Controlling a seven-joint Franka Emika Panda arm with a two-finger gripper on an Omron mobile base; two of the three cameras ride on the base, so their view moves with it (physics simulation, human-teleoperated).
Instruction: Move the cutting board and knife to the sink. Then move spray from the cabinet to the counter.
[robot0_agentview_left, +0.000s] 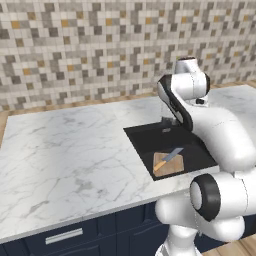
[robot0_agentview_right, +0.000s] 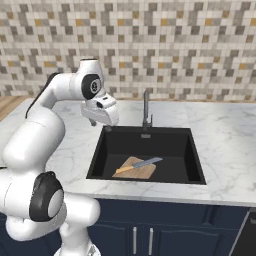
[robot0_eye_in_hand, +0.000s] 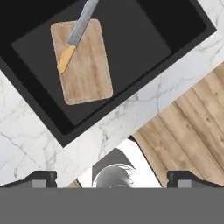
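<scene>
Nearest, along the front: dark navy drawers (robot0_agentview_left: 75, 235) with silver handles, under the white marble counter (robot0_agentview_left: 65, 150). Wood-plank floor (robot0_eye_in_hand: 192, 127) seen past the counter edge in the hand view.

Set into the counter: the black sink (robot0_agentview_right: 170, 150). Inside it, near the front wall, the cutting board (robot0_agentview_right: 136, 170) lying flat on the basin floor. On top of the board, the knife (robot0_agentview_right: 140, 164), laid at a slant: orange handle over the wood, grey-blue blade running past the board's edge over the dark basin. Same pairing in the hand view, board (robot0_eye_in_hand: 83, 63) with knife (robot0_eye_in_hand: 74, 37) across 1 corner, and in the left base view, board (robot0_agentview_left: 169, 164) and knife (robot0_agentview_left: 168, 158).

Above the sink's left rim, well clear of board and knife: the gripper (robot0_agentview_right: 100, 125), pointing down, its 2 fingertips (robot0_eye_in_hand: 41, 178) spread wide apart, grasping nothing.

Behind the basin: the grey gooseneck faucet (robot0_agentview_right: 146, 112), upright at the rear rim. Farthest back: the mosaic tile wall (robot0_agentview_right: 175, 45) in grey, beige and orange.
</scene>
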